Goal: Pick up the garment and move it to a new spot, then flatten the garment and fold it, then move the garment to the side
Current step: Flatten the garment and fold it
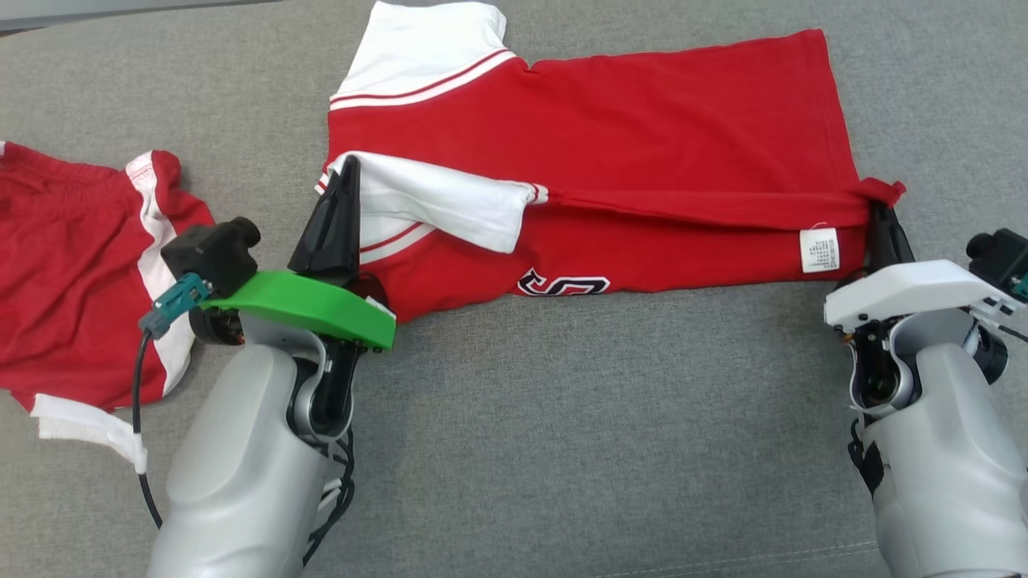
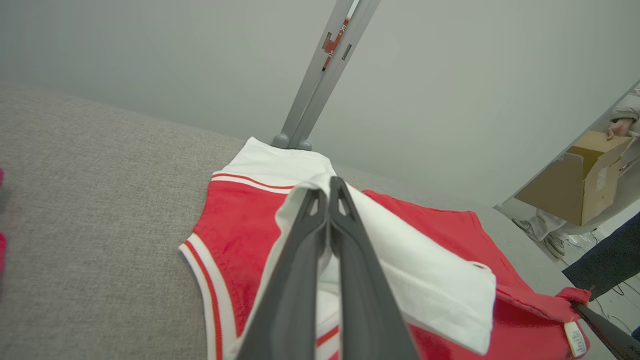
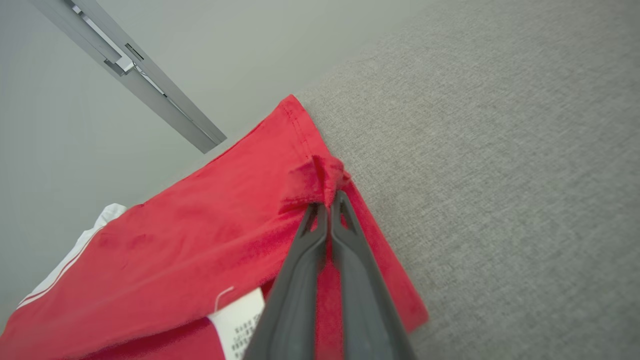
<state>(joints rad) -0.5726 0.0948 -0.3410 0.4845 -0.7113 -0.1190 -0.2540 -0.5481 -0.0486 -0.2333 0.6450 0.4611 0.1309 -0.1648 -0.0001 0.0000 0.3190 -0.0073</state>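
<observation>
Obs: garment (image 1: 658, 120) is soft matt knit cloth. Worktop (image 1: 562, 417) is covered in coarse grey woven fabric, rough. My left claw (image 1: 350, 164) and right claw (image 1: 882, 213): smooth matt dark plastic.

You're working in what is looking like a robot lab or test room, not a home. A wide grey fabric-covered surface (image 1: 562, 441) is serving as the bench, with a red-and-white garment (image 1: 642, 120) lying spread on it. A bare pale wall (image 2: 150, 60) is running right behind it, no decor. An aluminium-profile post (image 2: 320, 75) is standing at the back edge. Through an opening at the side, a person (image 2: 622, 120) is handling an open cardboard box (image 2: 575, 185).
</observation>
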